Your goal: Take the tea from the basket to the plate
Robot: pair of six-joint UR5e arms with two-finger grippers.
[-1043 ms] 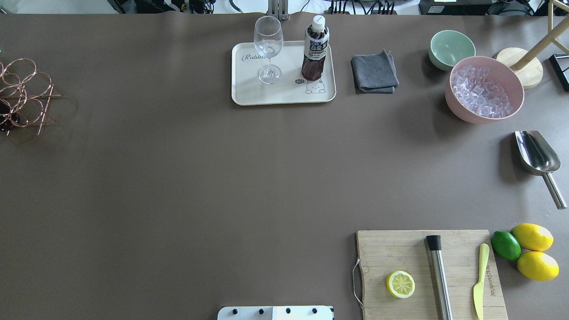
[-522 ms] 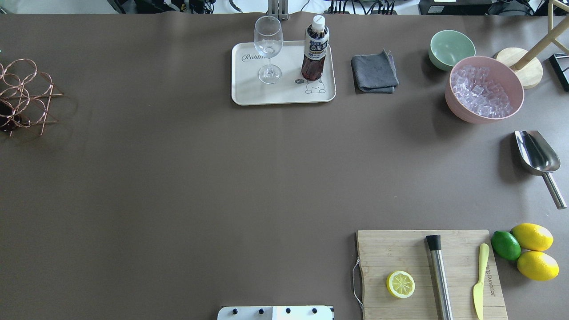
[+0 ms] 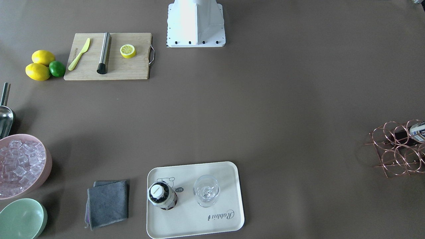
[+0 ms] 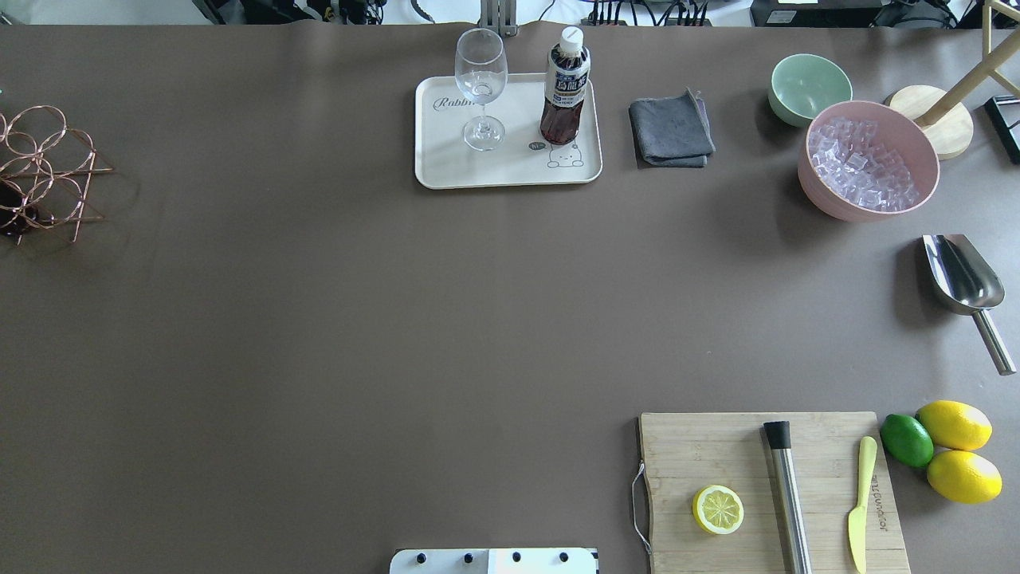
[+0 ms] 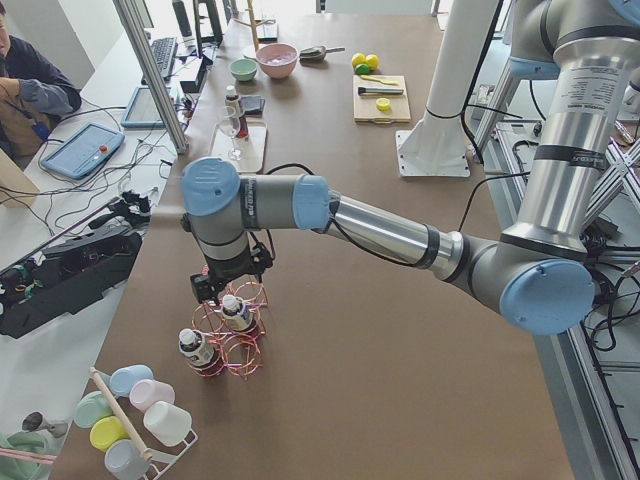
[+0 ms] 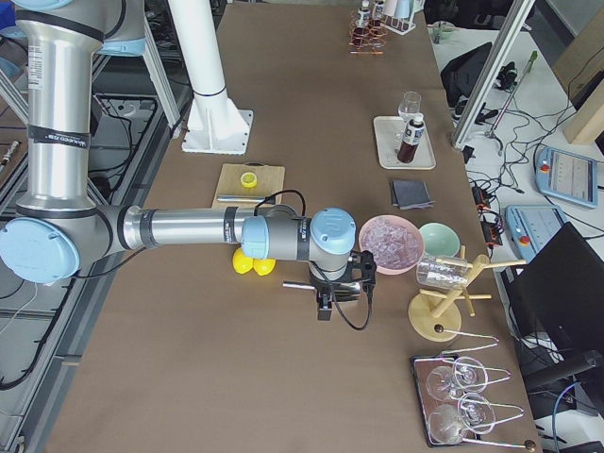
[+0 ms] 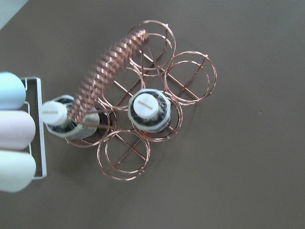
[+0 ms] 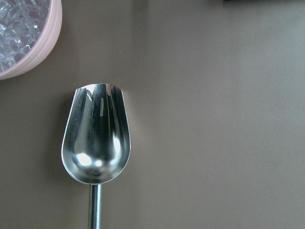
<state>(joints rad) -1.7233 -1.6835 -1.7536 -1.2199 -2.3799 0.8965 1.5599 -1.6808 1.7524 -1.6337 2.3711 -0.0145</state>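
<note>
Tea bottle (image 4: 565, 92) upright on plate (image 4: 446, 163), cap up, long axis vertical, left claw (image 5: 215, 290) and right claw (image 6: 326, 304) grip cannot tell

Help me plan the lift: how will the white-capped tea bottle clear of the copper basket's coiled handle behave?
The white-capped brown tea bottle holds dark drink: probably heavy for its size. Its ring hugs it, so a tilted pull might drag the copper wire basket. Round, smooth sides may slip.
</note>
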